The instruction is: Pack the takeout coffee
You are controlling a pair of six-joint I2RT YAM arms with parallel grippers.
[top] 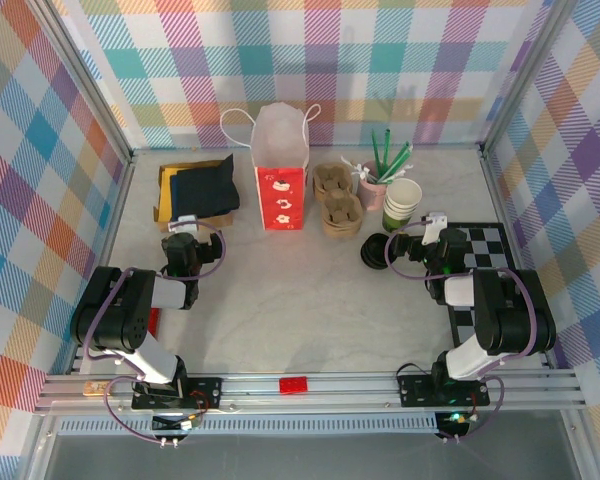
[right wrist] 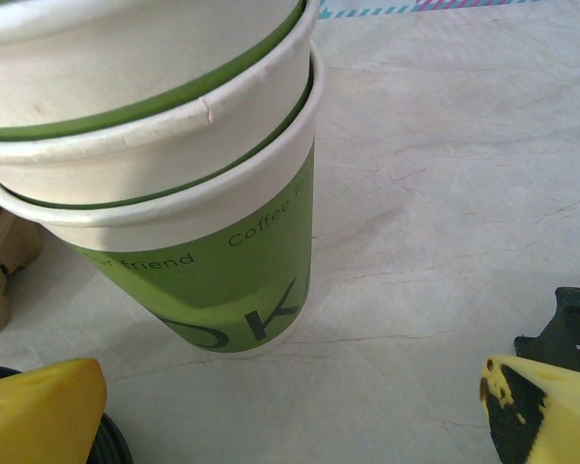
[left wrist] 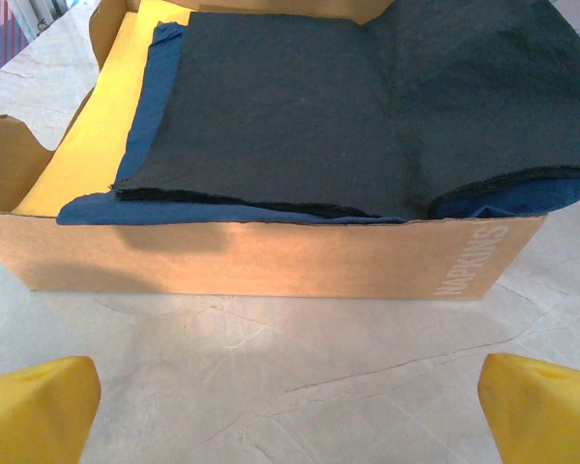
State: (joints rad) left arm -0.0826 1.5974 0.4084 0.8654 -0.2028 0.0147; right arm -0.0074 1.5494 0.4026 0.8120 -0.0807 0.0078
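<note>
Top external view: a stack of nested green-and-white paper coffee cups (top: 402, 203) stands upright at the right rear of the pale marbled table (top: 300, 310). It is just beside a pink cup of green straws (top: 373, 190), and a low stack of round black plastic lids (top: 376, 250) lies on the table in front of it. Left of the straws sit brown moulded cardboard cup carriers (top: 337, 200), and left of those a red-and-white paper bag with handles (top: 280, 170) stands upright. The right gripper (top: 423, 232) sits low between the lids and a black-and-white checkered board (top: 480, 255), pointing at the cups. In the right wrist view its yellow fingertips (right wrist: 39, 406) are spread wide with nothing between them, and the cups are close ahead but untouched. The left gripper (top: 185, 228) faces a shallow brown cardboard tray (left wrist: 271, 261) printed NAPKINS, which holds dark blue and black napkins (left wrist: 367, 106) over a yellow layer. Its jaws also stand wide apart and empty, short of the tray's front wall. A small red block (top: 293, 385) rests on the metal rail at the near edge.
</note>
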